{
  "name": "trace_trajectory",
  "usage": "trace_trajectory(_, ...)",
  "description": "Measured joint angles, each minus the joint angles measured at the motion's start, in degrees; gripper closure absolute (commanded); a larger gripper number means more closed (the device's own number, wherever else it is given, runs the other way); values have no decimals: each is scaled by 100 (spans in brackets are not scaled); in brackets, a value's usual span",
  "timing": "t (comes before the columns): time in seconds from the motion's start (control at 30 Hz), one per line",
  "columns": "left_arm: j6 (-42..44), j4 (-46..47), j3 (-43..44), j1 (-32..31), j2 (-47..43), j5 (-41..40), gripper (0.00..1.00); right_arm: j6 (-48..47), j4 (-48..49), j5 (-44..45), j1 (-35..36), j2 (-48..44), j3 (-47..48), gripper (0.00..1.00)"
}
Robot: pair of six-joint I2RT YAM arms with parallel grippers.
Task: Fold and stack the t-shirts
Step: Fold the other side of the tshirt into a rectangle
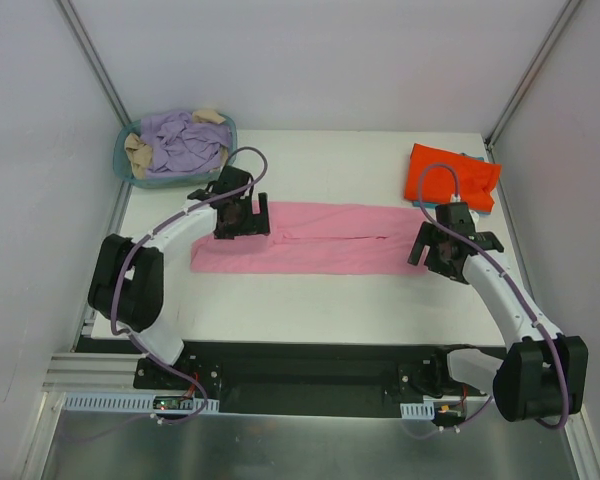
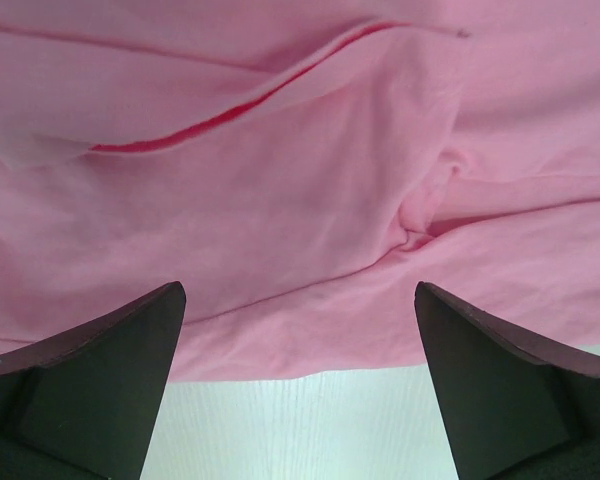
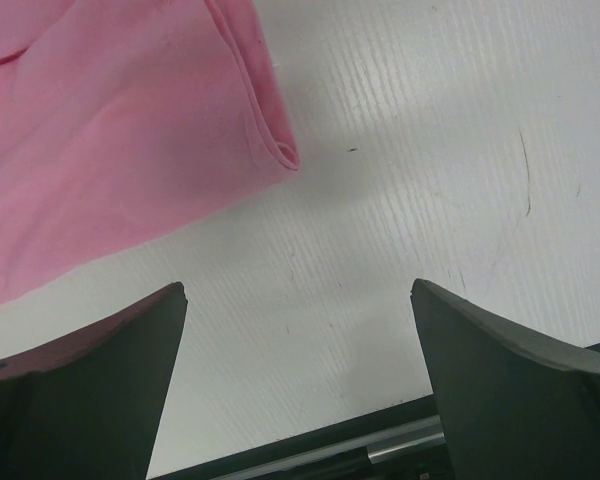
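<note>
pink t-shirt [image 1: 325, 240] folded into a long strip mid-tabletop [image 1: 320, 310], long axis left-right, left pincer [image 1: 242, 216] spread wide over its left end, right pincer [image 1: 448, 250] spread wide just off its right end, both gripping nothing, orange-red t-shirt [image 1: 448, 172] folded at far-right corner

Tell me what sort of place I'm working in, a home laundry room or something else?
Likely a lab test cell, not a home: a white table walled in by plain white panels, with staged-looking laundry: a teal basket of clothes and a pink t-shirt spread out.
</note>
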State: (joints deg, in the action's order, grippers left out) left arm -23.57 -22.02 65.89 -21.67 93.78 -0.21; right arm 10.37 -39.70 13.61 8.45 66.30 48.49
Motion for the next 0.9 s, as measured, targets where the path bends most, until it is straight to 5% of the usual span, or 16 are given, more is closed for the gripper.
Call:
trace_trajectory(0.27,-236,39,197,101,879,-39,1,-24,31,-85,0,9,-61,0)
trace_trajectory(0.57,-57,129,1912,658,2243,-52,1,-44,28,-42,0,-9,-61,0)
trace_trajectory(0.9,323,221,3209,704,2540,-46,1,-63,33,-57,0,-57,-61,0)
